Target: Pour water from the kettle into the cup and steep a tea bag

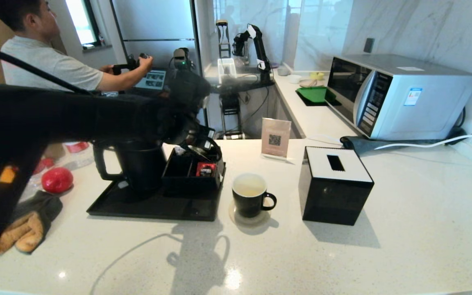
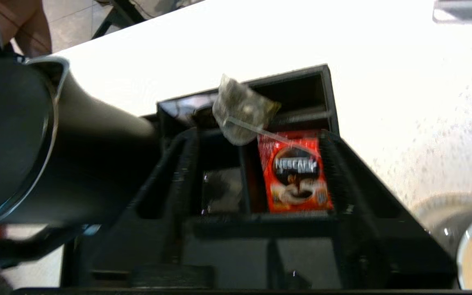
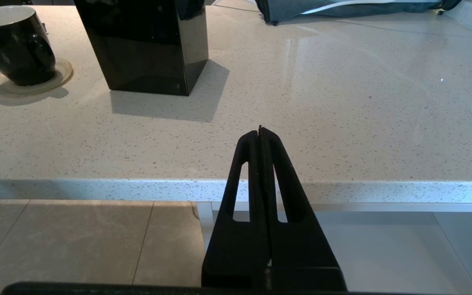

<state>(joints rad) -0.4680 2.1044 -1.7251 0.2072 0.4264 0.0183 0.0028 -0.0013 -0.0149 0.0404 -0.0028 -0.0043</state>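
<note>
The tall black kettle (image 1: 139,166) stands on a black tray (image 1: 146,209), and shows beside the gripper in the left wrist view (image 2: 35,143). Right of it, a black organizer box (image 1: 193,174) holds the tea bag (image 2: 240,110), a translucent pouch lying on the box's inner rim. My left gripper (image 2: 256,137) hovers over that box, open, with the tea bag just beyond its fingertips and nothing held. The black cup (image 1: 250,196), with pale water (image 1: 249,185) in it, sits on a coaster right of the tray. My right gripper (image 3: 259,131) is shut and empty at the counter's front edge.
A red coffee packet (image 2: 297,176) stands in the organizer between my open fingers. A black tissue box (image 1: 334,184) is right of the cup, a small sign (image 1: 276,137) behind it, a microwave (image 1: 395,96) at the back right. A red ball (image 1: 57,179) and a cloth (image 1: 31,223) lie left.
</note>
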